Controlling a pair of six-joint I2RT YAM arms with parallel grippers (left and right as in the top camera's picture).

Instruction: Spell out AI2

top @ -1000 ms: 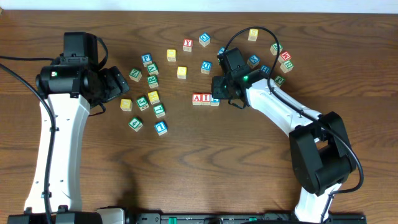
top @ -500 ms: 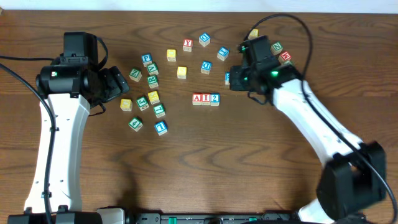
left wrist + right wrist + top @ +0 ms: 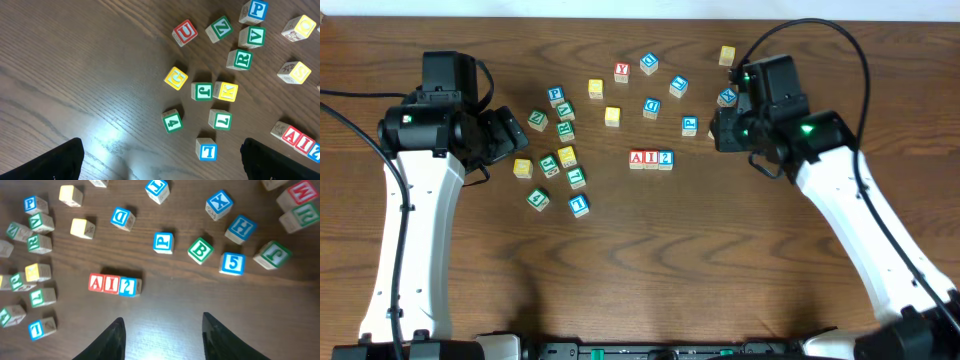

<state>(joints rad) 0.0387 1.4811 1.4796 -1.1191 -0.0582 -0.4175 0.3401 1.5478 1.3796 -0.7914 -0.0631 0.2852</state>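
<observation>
White arms (image 3: 415,215), black joints (image 3: 445,75), cables (image 3: 815,22) and fingers (image 3: 112,340).

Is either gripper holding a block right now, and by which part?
Nothing is held. The left gripper and right gripper both stand open and empty; the A cube, I cube and 2 cube sit in a row, clear of both.

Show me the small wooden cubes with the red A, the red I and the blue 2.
red A wooden cube (image 3: 96,283): right wrist view, centre of its top face.
red I wooden cube (image 3: 112,284): right wrist view, centre of its top face.
blue 2 wooden cube (image 3: 128,286): right wrist view, centre of its top face.
</observation>
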